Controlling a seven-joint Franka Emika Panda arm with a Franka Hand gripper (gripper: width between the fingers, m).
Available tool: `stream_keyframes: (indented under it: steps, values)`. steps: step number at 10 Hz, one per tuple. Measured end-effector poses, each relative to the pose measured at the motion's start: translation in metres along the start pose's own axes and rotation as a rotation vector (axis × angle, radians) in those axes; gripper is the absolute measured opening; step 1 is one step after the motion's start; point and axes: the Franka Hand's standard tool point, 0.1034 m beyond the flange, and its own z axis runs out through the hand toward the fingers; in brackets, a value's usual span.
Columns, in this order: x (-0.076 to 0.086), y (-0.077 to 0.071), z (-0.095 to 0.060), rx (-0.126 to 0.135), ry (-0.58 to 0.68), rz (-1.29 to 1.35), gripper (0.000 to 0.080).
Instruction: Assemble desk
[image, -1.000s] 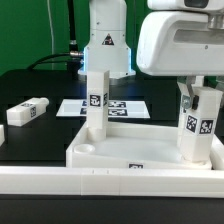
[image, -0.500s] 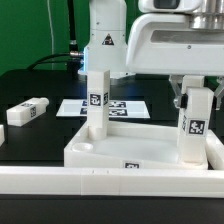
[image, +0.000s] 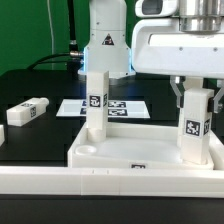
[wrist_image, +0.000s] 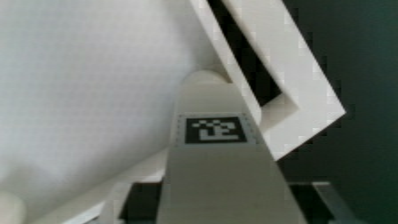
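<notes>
The white tray-like tabletop (image: 140, 150) lies upside up in the middle of the exterior view, rim raised. One white leg (image: 95, 100) stands upright in its far corner on the exterior view's left. My gripper (image: 196, 92) is shut on a second tagged leg (image: 195, 128), which stands upright on the tabletop's corner on the exterior view's right. In the wrist view this leg (wrist_image: 217, 170) fills the centre between my jaws (wrist_image: 217, 205), over the tabletop (wrist_image: 89, 90). A third leg (image: 27, 110) lies on the table at the exterior view's left. A fourth leg is mostly out of view at the exterior view's left edge.
The long white border rail (image: 90, 185) runs along the front edge. The marker board (image: 125, 106) lies flat behind the tabletop. The arm's white base (image: 105, 40) stands at the back.
The held leg has turned about its length and still stands upright. My gripper has shifted slightly toward the exterior view's left with it.
</notes>
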Motion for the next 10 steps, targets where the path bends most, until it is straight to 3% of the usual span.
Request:
stream_keyframes:
  steps: [3,6,7,8,10]
  values:
    - [-0.0041,-0.0004,0.0002,-0.020,-0.028,0.261,0.0290]
    - [-0.0041,-0.0001,0.0004,-0.024,-0.026,0.329,0.0296]
    - [-0.0039,0.0013,0.0011,-0.025,-0.028,0.249,0.0495]
    - [-0.0053,0.0020,0.0014,-0.035,-0.032,0.200,0.0615]
    - [-0.0082,0.0017,0.0011,-0.055,-0.034,0.025,0.0639]
